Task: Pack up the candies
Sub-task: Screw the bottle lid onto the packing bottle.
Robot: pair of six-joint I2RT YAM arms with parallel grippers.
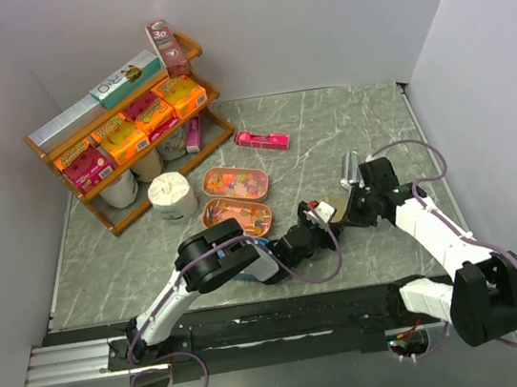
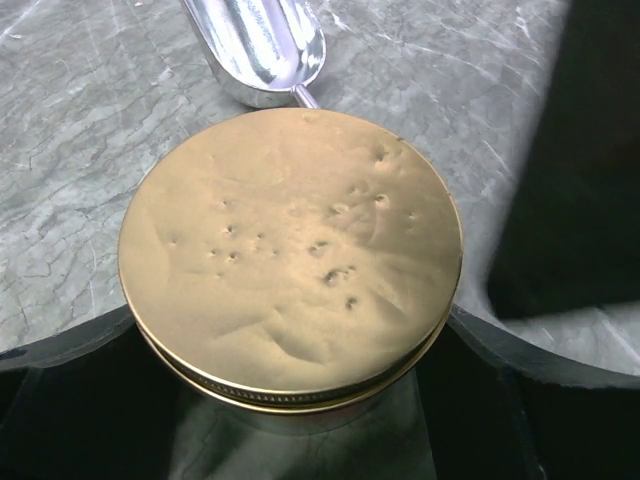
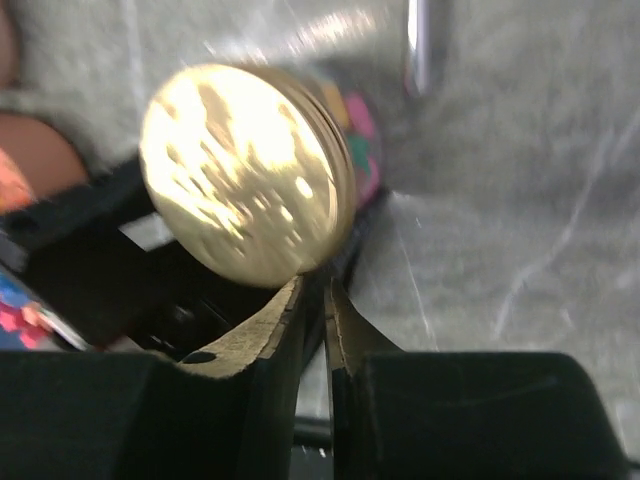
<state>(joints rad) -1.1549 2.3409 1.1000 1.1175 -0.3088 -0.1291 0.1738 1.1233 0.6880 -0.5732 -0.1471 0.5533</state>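
A jar with a dented gold lid (image 2: 290, 250) lies between my left gripper's (image 2: 300, 425) dark fingers (image 2: 70, 350), which are shut on its body. In the top view this left gripper (image 1: 318, 216) holds the jar (image 1: 338, 209) right of the table's middle. Coloured candies (image 3: 362, 140) show through the jar's glass behind the lid (image 3: 240, 170). My right gripper (image 3: 315, 290) is shut, its tips near the lid's lower rim; in the top view it (image 1: 355, 205) sits just right of the jar. More candies fill two orange trays (image 1: 236, 183) (image 1: 236, 216).
A metal scoop (image 1: 350, 169) lies just beyond the jar, also in the left wrist view (image 2: 265, 45). A wooden shelf (image 1: 124, 126) with orange and pink boxes stands at the back left, a paper roll (image 1: 173, 195) beside it. A pink box (image 1: 262, 139) lies further back.
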